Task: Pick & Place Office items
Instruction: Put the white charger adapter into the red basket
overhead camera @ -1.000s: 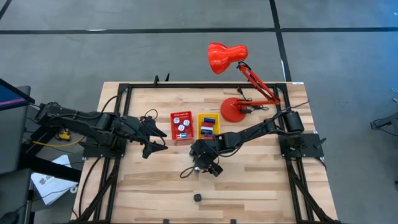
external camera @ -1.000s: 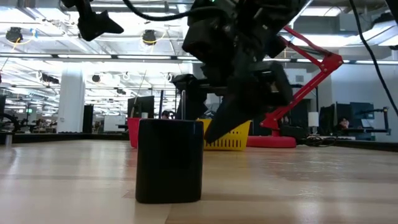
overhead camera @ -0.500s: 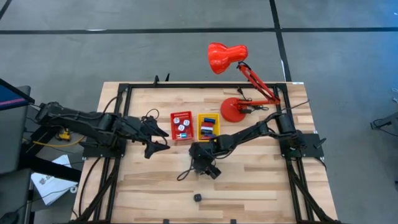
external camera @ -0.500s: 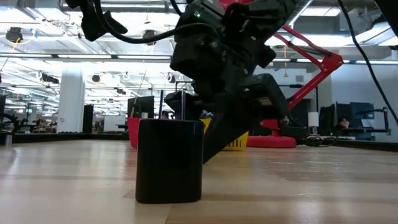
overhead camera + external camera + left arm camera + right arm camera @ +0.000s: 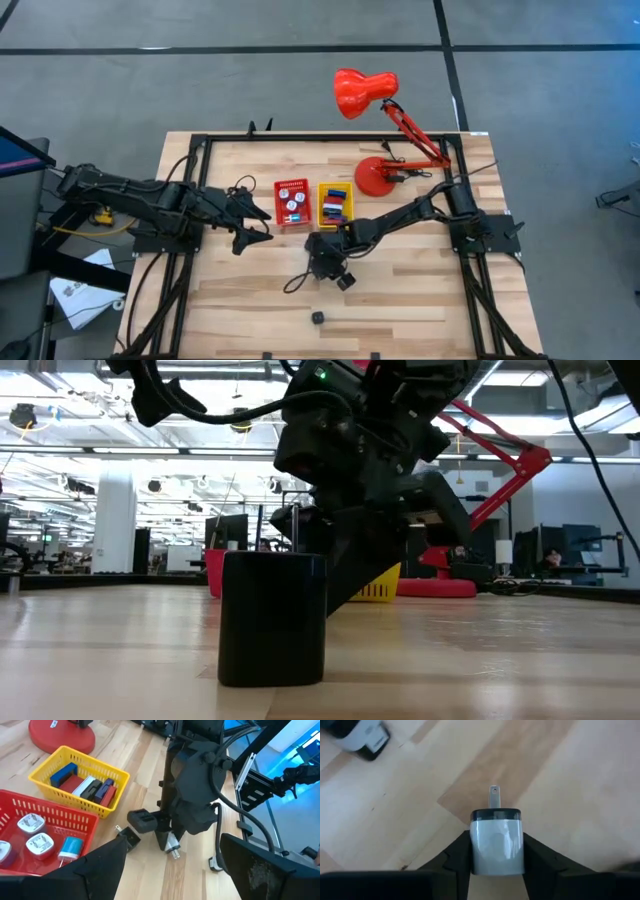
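Right wrist view shows my right gripper (image 5: 496, 851) clamped on a white plug adapter (image 5: 496, 845), prong forward, low over the counter (image 5: 580, 795).

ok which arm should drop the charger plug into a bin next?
Right. The right gripper is already shut on the white charger plug, low over the table just in front of the yellow bin. The left gripper sits open and empty beside the red bin.

Right end effector (image 5: 345, 281) slightly lower.
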